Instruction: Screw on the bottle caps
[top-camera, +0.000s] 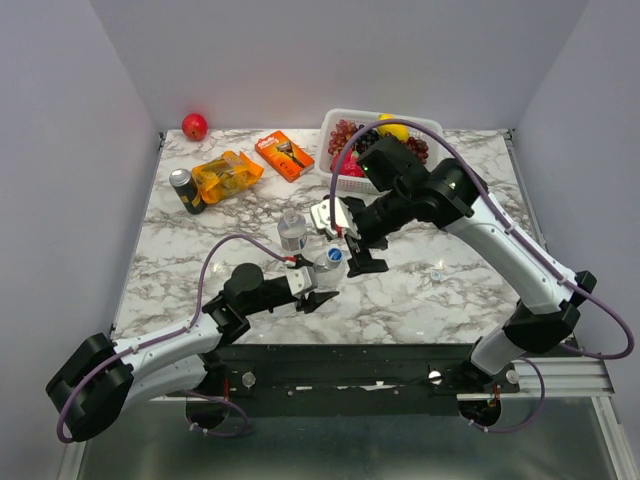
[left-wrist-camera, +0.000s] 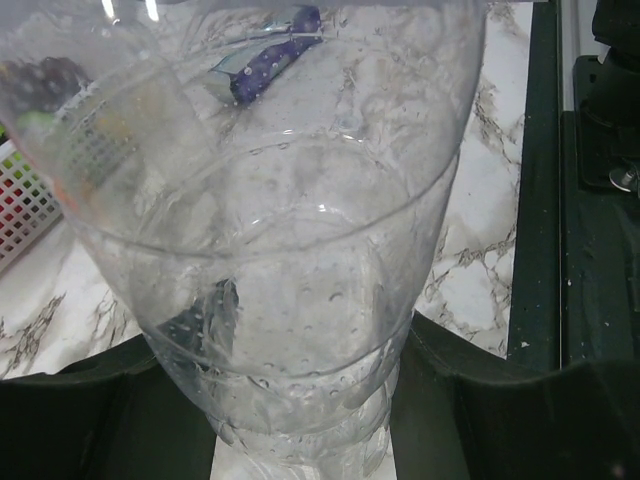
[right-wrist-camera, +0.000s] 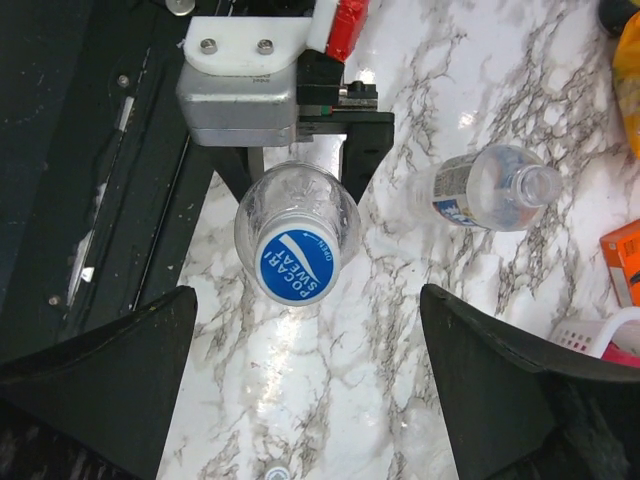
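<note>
The left gripper (top-camera: 312, 286) is closed on the lower body of a small clear plastic bottle (top-camera: 327, 266), with its black fingers (right-wrist-camera: 365, 150) pressing on either side. This bottle is held upright in the air above the front middle of the white marble table (top-camera: 420, 305). Its long axis is vertical and its neck points up. A round blue screw cap (right-wrist-camera: 297, 263) with white print sits on its mouth, facing straight up at the right wrist camera. How far the cap is threaded on cannot be told. In the left wrist view, the bottle's clear wall fills the space between the fingers.

The right gripper (right-wrist-camera: 307, 292) hangs above that cap with its jaws spread wide, one to each side, holding nothing.

A second clear plastic bottle with a pale label band (top-camera: 292, 232) stands just beyond the held one and to its left, apart from it. It is also upright, and its narrow neck is open at the top. A tiny whitish-clear cap (top-camera: 437, 272) lies on the table to the right, well apart from both bottles.

Along the far side are a round red fruit (top-camera: 194, 126), a dark drink can (top-camera: 183, 190) and a white mesh basket (top-camera: 338, 183) of fruit.
</note>
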